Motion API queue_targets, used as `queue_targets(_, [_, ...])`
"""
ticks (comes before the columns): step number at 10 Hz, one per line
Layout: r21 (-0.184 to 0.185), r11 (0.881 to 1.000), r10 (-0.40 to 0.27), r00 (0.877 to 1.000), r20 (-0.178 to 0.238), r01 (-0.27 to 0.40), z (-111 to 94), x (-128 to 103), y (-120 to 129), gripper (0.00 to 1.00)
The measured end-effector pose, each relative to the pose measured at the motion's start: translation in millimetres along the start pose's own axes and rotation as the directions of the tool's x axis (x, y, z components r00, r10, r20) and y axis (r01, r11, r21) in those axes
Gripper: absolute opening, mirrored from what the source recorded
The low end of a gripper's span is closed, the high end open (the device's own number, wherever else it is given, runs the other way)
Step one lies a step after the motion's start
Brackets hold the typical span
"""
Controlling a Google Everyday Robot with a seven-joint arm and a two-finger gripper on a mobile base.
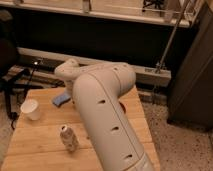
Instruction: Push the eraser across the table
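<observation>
The gripper sat hidden behind the arm [102, 107] at the table's [35, 145] far side, fingers pinched shut. Only the blue eraser [61, 99] peeked out nearby.

Gripper hidden behind arm [102, 107] — cup [30, 109], bottle [69, 138] on table [35, 145]

— What stands at the left?
— A white paper cup [30, 109], upright.
— And nearer the front?
— A bottle [69, 138], standing apart from the cup.
— Anything farther back?
— A light-blue eraser [61, 99], lying flat. A dark chair [9, 55] sits at the far left.
</observation>
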State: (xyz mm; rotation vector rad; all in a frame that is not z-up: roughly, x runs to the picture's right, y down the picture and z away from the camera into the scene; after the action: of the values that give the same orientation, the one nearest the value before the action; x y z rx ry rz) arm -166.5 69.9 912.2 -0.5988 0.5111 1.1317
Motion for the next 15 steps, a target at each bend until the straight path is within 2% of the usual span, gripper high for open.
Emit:
queue_targets(1, [-0.002, 1.000, 0.018, 1.000, 0.005, -0.018, -2.1, -1.1, -2.6, 0.00])
queue_targets(2, [-0.024, 0.999, 0.027, 0.999, 0.018, -0.027, -4.9, -2.1, 2.5, 0.00])
queue_targets(4, [-0.120, 0.993, 0.008, 0.999, 0.053, -0.002, -15.5, 2.8, 35.0, 0.00])
queue_targets(6, [-0.180, 0.983, -0.032, 0.997, 0.076, 0.046, -22.4, 15.7, 60.9, 0.00])
queue_targets(9, [-0.167, 0.979, -0.109, 0.993, 0.048, 0.115, -5.5, 38.6, 79.0, 0.00])
queue_targets(11, [-0.156, 0.977, -0.141, 0.989, 0.041, 0.146, 4.2, 40.6, 88.8, 0.00])
queue_targets(13, [-0.149, 0.978, -0.145, 0.989, 0.032, 0.148, 10.5, 36.4, 87.8, 0.00])
queue_targets(15, [-0.136, 0.983, -0.120, 0.993, 0.006, 0.120, 19.2, 32.7, 71.8, 0.00])
